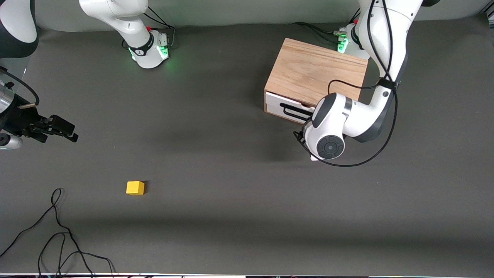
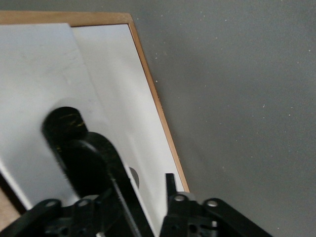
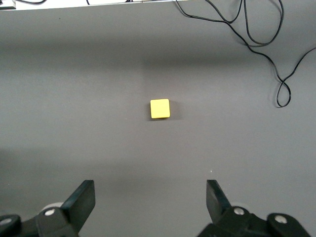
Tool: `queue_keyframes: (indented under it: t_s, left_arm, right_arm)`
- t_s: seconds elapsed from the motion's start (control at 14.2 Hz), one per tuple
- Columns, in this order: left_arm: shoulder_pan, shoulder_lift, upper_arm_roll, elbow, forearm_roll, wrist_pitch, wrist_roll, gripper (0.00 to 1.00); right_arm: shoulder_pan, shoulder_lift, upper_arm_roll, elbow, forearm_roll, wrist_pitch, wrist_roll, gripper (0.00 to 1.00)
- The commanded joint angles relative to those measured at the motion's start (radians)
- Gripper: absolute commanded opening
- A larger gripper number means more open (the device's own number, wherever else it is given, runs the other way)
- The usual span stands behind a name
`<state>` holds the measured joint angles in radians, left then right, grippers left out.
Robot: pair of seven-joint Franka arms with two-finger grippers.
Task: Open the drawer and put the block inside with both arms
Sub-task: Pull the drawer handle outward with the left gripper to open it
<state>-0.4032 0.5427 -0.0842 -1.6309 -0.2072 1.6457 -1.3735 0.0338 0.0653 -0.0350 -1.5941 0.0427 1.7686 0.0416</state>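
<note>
Loose black cables (image 1: 58, 239) lie at the bench (image 1: 231, 216) edge nearest the front camera. Somewhat farther, the yellow block (image 1: 135, 188) sits alone on dark grey cloth with free room all around. Only the left wrist view shows the left pincer (image 2: 148, 197) narrowed on the black handle (image 2: 84, 153) of the white drawer (image 1: 278, 107). The right pincer (image 3: 150, 202) hangs wide over bare bench, holding nothing, at the right arm's end.
</note>
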Motion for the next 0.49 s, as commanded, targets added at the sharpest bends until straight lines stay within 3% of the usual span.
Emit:
queue_keyframes:
  t_s: [0.0, 0.42]
  left_arm:
    - [-0.009, 0.06, 0.004, 0.106, 0.022, 0.08, -0.002, 0.13]
    - [-0.009, 0.121, 0.004, 0.226, 0.084, 0.08, -0.001, 0.18]
  right_arm:
    - [-0.002, -0.008, -0.003, 0.008, -0.014, -0.008, 0.008, 1.0]
    - [-0.003, -0.015, -0.003, 0.013, -0.017, -0.006, 0.0, 1.0]
